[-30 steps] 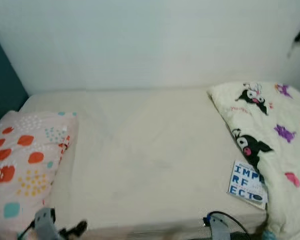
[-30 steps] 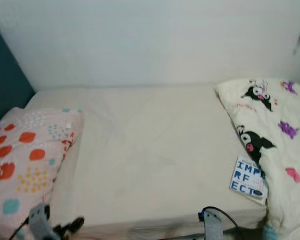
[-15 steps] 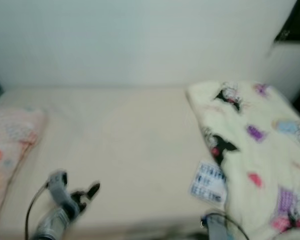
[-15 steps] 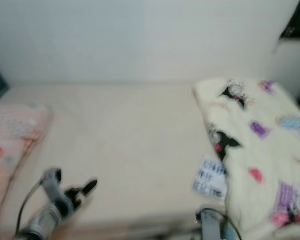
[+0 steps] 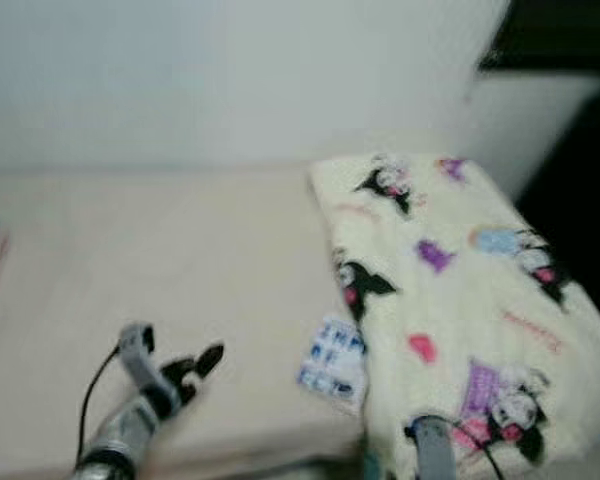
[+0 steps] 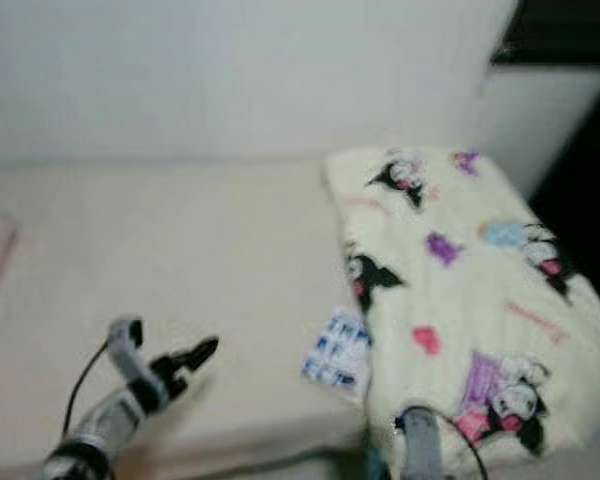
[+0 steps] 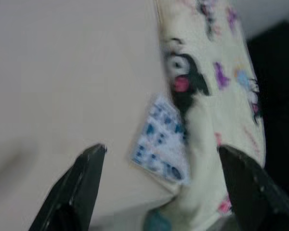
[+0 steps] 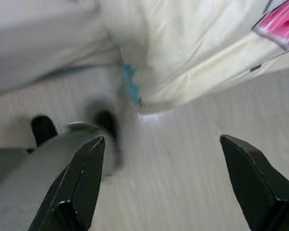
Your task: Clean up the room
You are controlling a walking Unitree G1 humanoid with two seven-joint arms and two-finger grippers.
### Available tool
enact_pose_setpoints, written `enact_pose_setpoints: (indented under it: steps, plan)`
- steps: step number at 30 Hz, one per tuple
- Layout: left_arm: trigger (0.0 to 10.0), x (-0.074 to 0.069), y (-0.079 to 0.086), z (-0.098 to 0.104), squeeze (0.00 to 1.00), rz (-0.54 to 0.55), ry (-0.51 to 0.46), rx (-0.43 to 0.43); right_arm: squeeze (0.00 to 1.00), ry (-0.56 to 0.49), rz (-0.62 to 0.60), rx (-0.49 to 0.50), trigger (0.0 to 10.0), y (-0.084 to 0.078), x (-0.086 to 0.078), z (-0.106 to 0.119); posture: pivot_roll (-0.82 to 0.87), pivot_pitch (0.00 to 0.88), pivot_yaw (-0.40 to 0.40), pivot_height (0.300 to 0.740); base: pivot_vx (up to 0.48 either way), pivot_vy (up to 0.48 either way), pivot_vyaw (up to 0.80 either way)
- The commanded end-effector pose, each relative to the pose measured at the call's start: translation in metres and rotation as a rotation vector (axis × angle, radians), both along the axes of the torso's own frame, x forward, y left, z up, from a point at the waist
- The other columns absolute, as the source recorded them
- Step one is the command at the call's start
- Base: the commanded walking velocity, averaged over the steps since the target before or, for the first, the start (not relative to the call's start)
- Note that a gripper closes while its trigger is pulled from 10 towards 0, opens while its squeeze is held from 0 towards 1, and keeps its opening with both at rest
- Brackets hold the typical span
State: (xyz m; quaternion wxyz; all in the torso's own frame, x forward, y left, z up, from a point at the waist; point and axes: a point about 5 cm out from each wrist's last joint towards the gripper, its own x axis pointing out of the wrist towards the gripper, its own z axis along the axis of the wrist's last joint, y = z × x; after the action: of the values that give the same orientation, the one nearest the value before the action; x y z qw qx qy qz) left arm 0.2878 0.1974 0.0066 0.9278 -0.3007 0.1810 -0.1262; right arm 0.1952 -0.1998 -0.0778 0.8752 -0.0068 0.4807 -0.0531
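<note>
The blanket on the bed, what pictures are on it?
The blanket is cream with black cartoon characters plus purple and pink shapes. It shows best in the left eye view.

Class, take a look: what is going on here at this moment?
A humanoid robot stands at a bed. Its left gripper is raised over the mattress, fingers open and empty, pointing toward a blue-and-white book tucked partly under a cartoon-print blanket. The right gripper hangs low, open, holding nothing.

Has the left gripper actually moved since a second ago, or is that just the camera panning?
Yes. The left gripper has risen from the bed's front edge out over the sheet, toward the book.
</note>
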Motion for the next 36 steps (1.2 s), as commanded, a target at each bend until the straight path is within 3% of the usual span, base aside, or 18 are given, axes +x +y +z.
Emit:
enact_pose_setpoints:
  steps: [1, 7, 17, 19, 27, 36]
  plan:
    - [10.0, -0.001, -0.005, -0.002, 0.00, -0.016, 0.007, -0.023, 0.00, -0.002, -0.025, -0.001, 10.0, -0.005, -0.002, 0.000, -0.17, 0.103, -0.027, 0.740, 0.000, -0.480, 0.00]
    - [10.0, 0.000, -0.006, -0.002, 0.00, -0.023, 0.023, -0.013, 0.00, -0.048, 0.007, -0.021, 10.0, -0.004, 0.012, 0.007, -0.17, 0.103, -0.028, 0.740, 0.000, -0.480, 0.00]
    - [10.0, -0.007, 0.001, -0.011, 0.00, 0.030, 0.087, 0.039, 0.00, -0.072, 0.008, -0.010, 10.0, -0.001, 0.017, 0.010, -0.18, 0.104, -0.027, 0.740, 0.000, -0.480, 0.00]
    - [10.0, -0.008, 0.012, -0.014, 0.00, 0.137, 0.143, 0.063, 0.00, -0.090, 0.007, -0.001, 10.0, 0.001, 0.021, 0.012, -0.18, 0.102, -0.028, 0.740, 0.000, 0.000, 0.00]
    - [10.0, -0.002, 0.017, -0.008, 0.00, 0.186, 0.132, 0.065, 0.00, -0.106, 0.020, 0.005, 10.0, 0.003, 0.027, 0.015, -0.19, 0.094, -0.031, 0.740, 0.000, 0.000, 0.00]
    - [10.0, 0.001, 0.027, -0.005, 0.00, 0.275, 0.155, 0.128, 0.00, -0.147, 0.034, 0.032, 10.0, 0.009, 0.038, 0.022, -0.20, 0.091, -0.028, 0.705, 0.000, 0.000, 0.00]
